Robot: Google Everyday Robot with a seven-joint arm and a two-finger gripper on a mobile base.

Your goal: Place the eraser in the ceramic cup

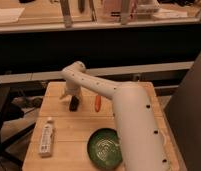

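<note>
The eraser (73, 103), a small black block, sits at the back left of the wooden table (69, 145). My gripper (71, 95) hangs right over it, at its top end; whether it touches the eraser is not clear. The white arm reaches to it from the lower right. A green ceramic cup (105, 147), wide and bowl-like, stands at the front middle of the table, partly behind my arm.
An orange carrot-like piece (97, 102) lies just right of the eraser. A white bottle (45, 137) lies at the front left. A dark counter and shelf run behind the table. A dark chair stands at the left edge.
</note>
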